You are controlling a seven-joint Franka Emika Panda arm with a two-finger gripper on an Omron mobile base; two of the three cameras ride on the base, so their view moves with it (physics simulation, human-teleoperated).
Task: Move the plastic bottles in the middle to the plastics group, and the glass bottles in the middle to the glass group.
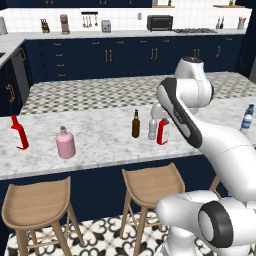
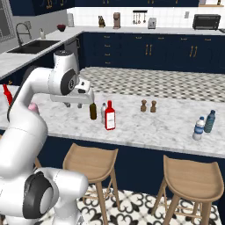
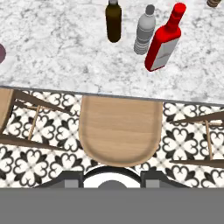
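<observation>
brown bottle (image 3: 113, 22), greyish bottle (image 3: 145, 31) and red bottle (image 3: 163, 40) unsorted mid-bench (image 3: 52, 52); approach step. end effector (image 2: 81, 100) empty, opening unclear. next: descend onto one.

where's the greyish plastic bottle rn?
The greyish plastic bottle stands mid-counter between the brown bottle and the red bottle. In the left base view it is just left of the arm; the hand view shows it above the wooden stool.

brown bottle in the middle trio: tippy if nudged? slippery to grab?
Likely tippy: the brown bottle stands upright, tall and slim on a narrow base. Probably slick, since it looks like smooth glass. The grey bottle stands close beside it, so a side push may knock that too.
</observation>
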